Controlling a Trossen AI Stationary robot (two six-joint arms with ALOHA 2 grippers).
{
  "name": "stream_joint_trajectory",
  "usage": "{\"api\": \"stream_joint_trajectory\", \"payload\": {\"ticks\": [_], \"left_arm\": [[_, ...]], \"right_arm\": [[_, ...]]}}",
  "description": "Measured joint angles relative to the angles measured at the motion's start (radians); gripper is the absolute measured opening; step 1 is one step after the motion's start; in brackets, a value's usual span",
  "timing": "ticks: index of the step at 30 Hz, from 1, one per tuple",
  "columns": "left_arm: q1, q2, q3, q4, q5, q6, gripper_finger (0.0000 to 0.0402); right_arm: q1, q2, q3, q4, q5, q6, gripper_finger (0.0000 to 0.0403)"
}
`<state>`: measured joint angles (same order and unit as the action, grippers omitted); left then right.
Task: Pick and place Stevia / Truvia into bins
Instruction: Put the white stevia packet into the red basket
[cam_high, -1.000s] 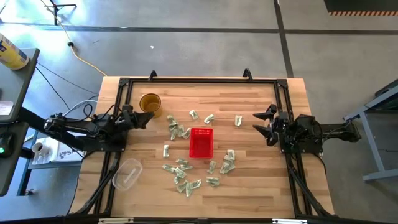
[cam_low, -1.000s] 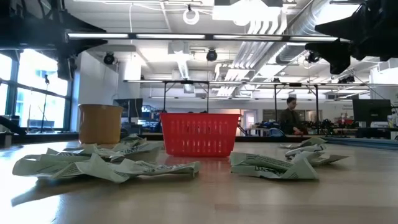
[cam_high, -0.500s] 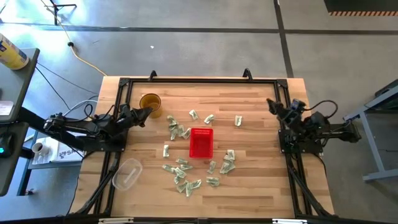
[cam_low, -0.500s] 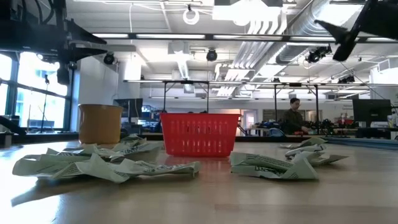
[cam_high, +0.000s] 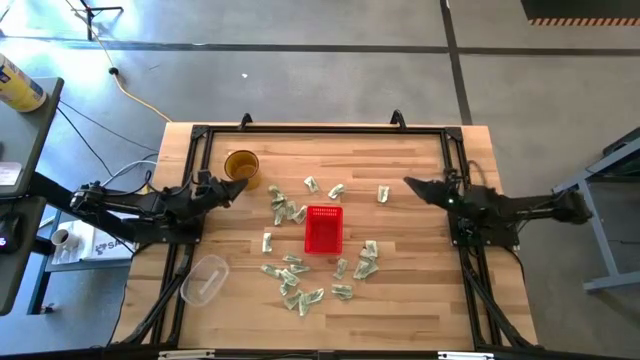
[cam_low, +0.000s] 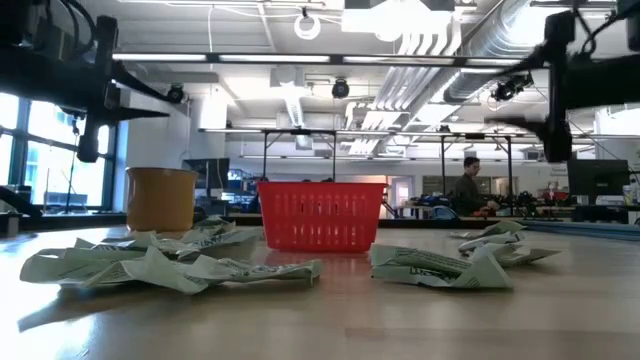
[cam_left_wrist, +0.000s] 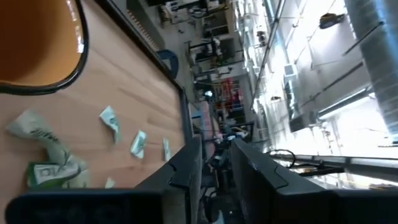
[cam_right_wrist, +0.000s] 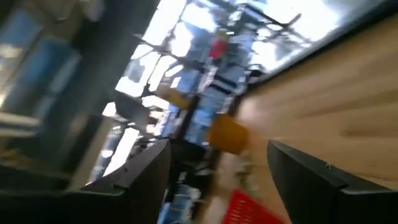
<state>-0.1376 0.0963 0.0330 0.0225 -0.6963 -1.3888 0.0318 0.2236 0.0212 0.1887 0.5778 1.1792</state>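
Many pale green and white sachets lie flat and crumpled on the wooden table around the red basket, with more nearer the near edge and to its right. In the low view the basket stands upright behind the sachets. My left gripper hovers beside the amber cup, left of the sachets; a narrow gap shows between its fingers. My right gripper hovers right of the sachets, open wide, pointing toward the basket. Neither holds anything.
A round amber cup stands near the far left. A clear plastic tub lies at the near left. Black frame rails run along the table's edges. Bare wood shows between the right gripper and the sachets. A person stands far behind the table.
My right gripper has swung toward the far edge, then back and toward the table's left. It has rolled, so its fingers now show edge-on from above. It is still moving. My left gripper has shifted slightly near the cup. The sachets and the basket have stayed put.
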Motion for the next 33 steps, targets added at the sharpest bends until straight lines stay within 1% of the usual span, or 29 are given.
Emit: {"api": "stream_joint_trajectory", "payload": {"ticks": [2,4,6,9,11,13,14,16,18,20,24,29,33], "left_arm": [[0.0,0.0,0.0,-0.015,0.033,0.001,0.0124],[0.0,0.0,0.0,-0.015,0.062,0.014,0.0124],[0.0,0.0,0.0,-0.015,0.071,0.033,0.0124],[0.0,0.0,0.0,-0.015,0.074,0.05,0.0124],[0.0,0.0,0.0,-0.015,0.076,0.051,0.0124],[0.0,0.0,0.0,-0.015,0.076,0.052,0.0124],[0.0,0.0,0.0,-0.015,0.076,0.052,0.0124],[0.0,0.0,0.0,-0.015,0.076,0.053,0.0124],[0.0,0.0,0.0,-0.016,0.077,0.053,0.0124],[0.0,0.0,0.0,-0.016,0.076,0.053,0.0124],[0.0,0.0,0.0,-0.016,0.083,0.059,0.0124],[0.0,0.0,0.0,-0.016,0.116,0.107,0.0124],[0.0,0.0,0.0,-0.017,0.119,0.109,0.0124]], "right_arm": [[-0.024,0.057,0.0,-0.039,0.01,0.077,0.0259],[-0.063,0.12,0.022,-0.097,-0.047,0.13,0.0259],[-0.107,0.202,0.084,-0.195,-0.127,0.152,0.0259],[-0.175,0.356,0.226,-0.356,-0.222,0.074,0.0259],[-0.218,0.473,0.338,-0.5,-0.243,0.035,0.0259],[-0.262,0.594,0.438,-0.649,-0.258,0.032,0.0259],[-0.287,0.656,0.479,-0.699,-0.286,0.03,0.0259],[-0.335,0.771,0.536,-0.747,-0.378,0.009,0.0259],[-0.371,0.882,0.574,-0.746,-0.482,-0.026,0.0259],[-0.39,0.992,0.605,-0.745,-0.538,-0.052,0.0259],[-0.407,1.159,0.673,-0.742,-0.533,-0.057,0.0259],[-0.417,1.314,0.788,-0.744,-0.514,-0.069,0.0259],[-0.419,1.439,0.877,-0.81,-0.517,-0.101,0.0259]]}}
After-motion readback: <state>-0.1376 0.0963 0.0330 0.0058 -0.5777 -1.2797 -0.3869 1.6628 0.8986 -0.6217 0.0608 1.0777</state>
